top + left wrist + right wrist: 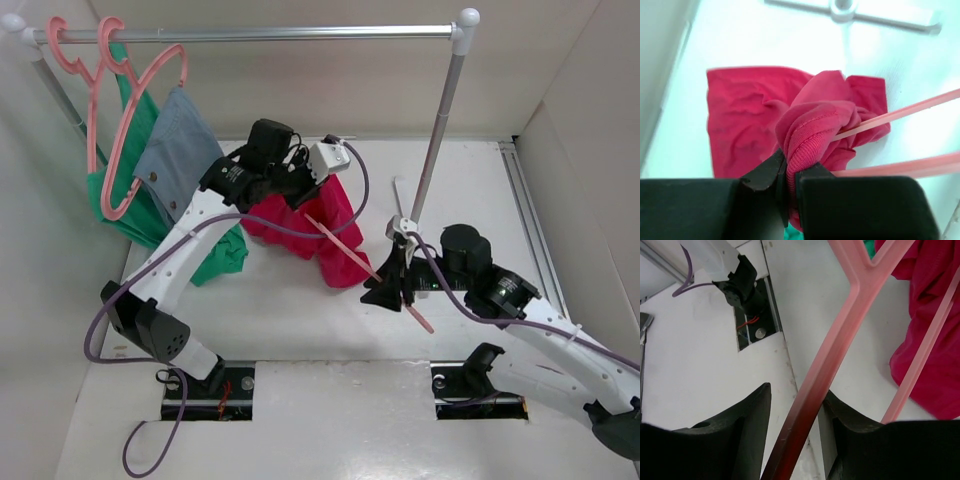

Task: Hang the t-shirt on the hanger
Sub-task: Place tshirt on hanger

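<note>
- Red t-shirt (300, 222): bunched on the table (330, 400), left of the rack post (437, 140); one fold lifted.
- That fold: pinched tight in the left gripper (790, 172).
- Pink hanger (352, 257): one end buried in the bunched cloth, slanting from there towards the post's foot.
- Its bar: clamped in the right gripper (796, 410), just beside the post's foot.
- Well left of the post: green garment (215, 255) and grey-blue cloth (180, 150), hanging from the rail.
</note>
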`<state>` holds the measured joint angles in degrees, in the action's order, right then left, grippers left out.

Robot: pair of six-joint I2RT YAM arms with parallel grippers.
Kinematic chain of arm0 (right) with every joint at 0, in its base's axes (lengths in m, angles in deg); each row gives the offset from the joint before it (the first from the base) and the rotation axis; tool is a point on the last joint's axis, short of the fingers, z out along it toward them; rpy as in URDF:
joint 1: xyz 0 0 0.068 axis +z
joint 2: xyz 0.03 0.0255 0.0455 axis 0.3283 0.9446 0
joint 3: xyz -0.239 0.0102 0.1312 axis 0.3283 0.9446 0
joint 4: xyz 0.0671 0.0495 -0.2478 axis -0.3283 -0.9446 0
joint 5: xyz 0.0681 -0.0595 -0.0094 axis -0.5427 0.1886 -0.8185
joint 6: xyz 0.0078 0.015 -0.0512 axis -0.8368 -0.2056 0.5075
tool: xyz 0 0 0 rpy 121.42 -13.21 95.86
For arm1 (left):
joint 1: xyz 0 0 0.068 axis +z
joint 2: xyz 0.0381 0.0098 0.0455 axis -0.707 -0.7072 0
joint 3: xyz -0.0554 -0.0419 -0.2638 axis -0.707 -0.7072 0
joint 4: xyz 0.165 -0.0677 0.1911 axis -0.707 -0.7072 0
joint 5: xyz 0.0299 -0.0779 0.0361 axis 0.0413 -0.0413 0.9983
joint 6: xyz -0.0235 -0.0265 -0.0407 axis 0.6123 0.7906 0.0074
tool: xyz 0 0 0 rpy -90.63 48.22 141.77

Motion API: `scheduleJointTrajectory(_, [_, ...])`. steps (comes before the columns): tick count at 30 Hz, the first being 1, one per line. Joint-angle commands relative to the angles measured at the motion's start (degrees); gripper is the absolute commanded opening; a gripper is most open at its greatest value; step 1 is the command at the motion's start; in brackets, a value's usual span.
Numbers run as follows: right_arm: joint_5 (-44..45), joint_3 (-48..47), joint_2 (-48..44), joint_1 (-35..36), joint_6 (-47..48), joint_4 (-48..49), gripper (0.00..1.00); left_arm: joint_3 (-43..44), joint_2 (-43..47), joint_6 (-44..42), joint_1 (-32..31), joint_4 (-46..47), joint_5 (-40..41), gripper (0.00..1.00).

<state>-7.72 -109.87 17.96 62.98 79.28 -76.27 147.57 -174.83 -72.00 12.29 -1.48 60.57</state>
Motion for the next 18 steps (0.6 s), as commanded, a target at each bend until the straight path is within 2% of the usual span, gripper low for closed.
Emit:
scheduleJointTrajectory(1, [-7.6, -1.3, 0.7, -2.5, 4.5, 7.0, 0.00, 6.3, 1.9, -5.5, -1.1, -5.1, -4.6, 0.00])
scheduleJointTrajectory(6, [-14.6, -1.9, 0.9, -6.0, 6.5, 8.3, 0.00, 11.6, 1.9, -13.6, -2.4, -14.4, -11.1, 0.00])
scheduleJointTrajectory(12, [-18.9, -3.5, 1.0, -10.9, 10.5, 8.3, 0.00, 17.6, 0.8, -18.4, -8.7, -23.8, -15.7, 0.00])
scheduleJointTrajectory(14, [-18.9, -3.5, 1.8, -11.6, 11.4, 8.9, 0.00, 16.4, 1.6, -18.4, -10.9, -24.4, -16.2, 0.01])
scheduleJointTrajectory(18, [-20.1, -2.8, 3.1, -11.6, 13.1, 9.4, 0.00, 11.1, 3.1, -18.9, -11.5, -22.6, -17.4, 0.13])
